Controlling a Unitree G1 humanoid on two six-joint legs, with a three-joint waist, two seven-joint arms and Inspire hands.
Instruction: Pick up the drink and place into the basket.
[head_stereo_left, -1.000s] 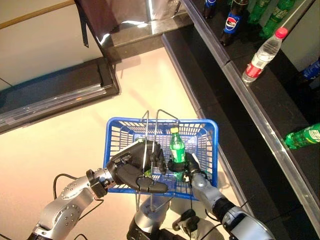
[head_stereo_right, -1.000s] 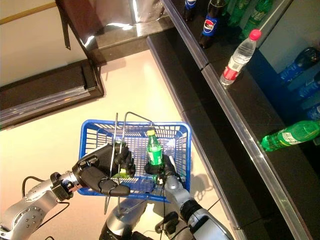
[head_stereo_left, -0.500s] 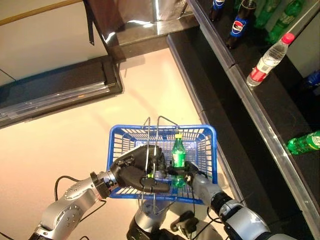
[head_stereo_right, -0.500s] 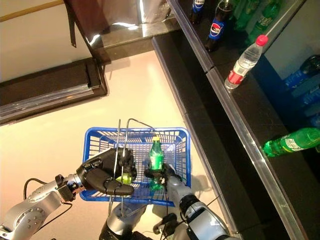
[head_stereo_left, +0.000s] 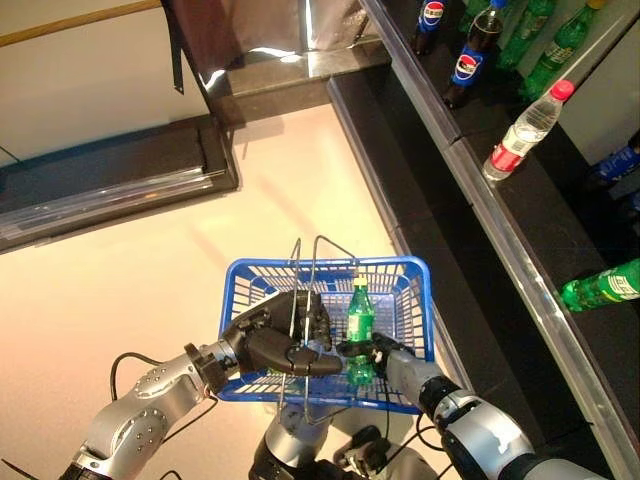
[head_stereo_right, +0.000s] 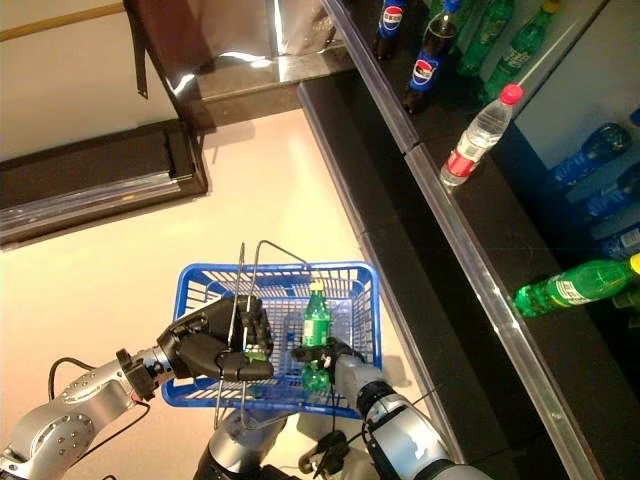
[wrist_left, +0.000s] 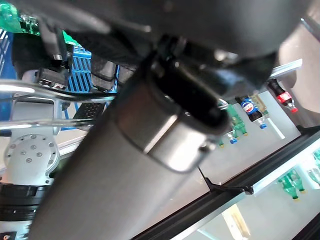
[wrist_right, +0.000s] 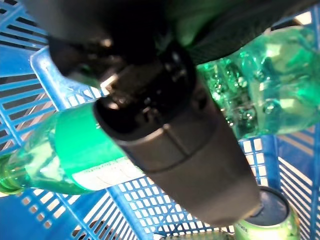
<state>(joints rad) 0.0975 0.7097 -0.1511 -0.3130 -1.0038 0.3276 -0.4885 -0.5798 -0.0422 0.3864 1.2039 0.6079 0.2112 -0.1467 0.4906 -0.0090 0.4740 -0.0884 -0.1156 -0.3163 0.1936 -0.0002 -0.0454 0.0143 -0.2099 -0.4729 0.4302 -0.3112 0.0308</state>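
The blue basket (head_stereo_left: 258, 266) hangs in front of me, held up by its wire handles (head_stereo_left: 298, 262). My left hand (head_stereo_left: 272, 342) is shut on the handles. My right hand (head_stereo_left: 378, 352) reaches in over the basket's near right side and is curled round the lower part of a green drink bottle (head_stereo_left: 359, 306). The bottle lies nearly level inside the basket. In the right wrist view the held bottle (wrist_right: 272, 85) shows past the thumb. A green can is on the basket's mesh floor.
A dark shelf runs along the right with cola bottles (head_stereo_left: 465, 62), a clear water bottle (head_stereo_left: 522, 128) and a lying green bottle (head_stereo_left: 602, 288). Its metal front edge (head_stereo_left: 520, 260) passes close to the basket's right side. A dark low platform (head_stereo_left: 120, 180) lies at the far left.
The right hand and the green bottle sit slightly lower inside the basket. The camera has shifted a little. The left hand still holds the handles.
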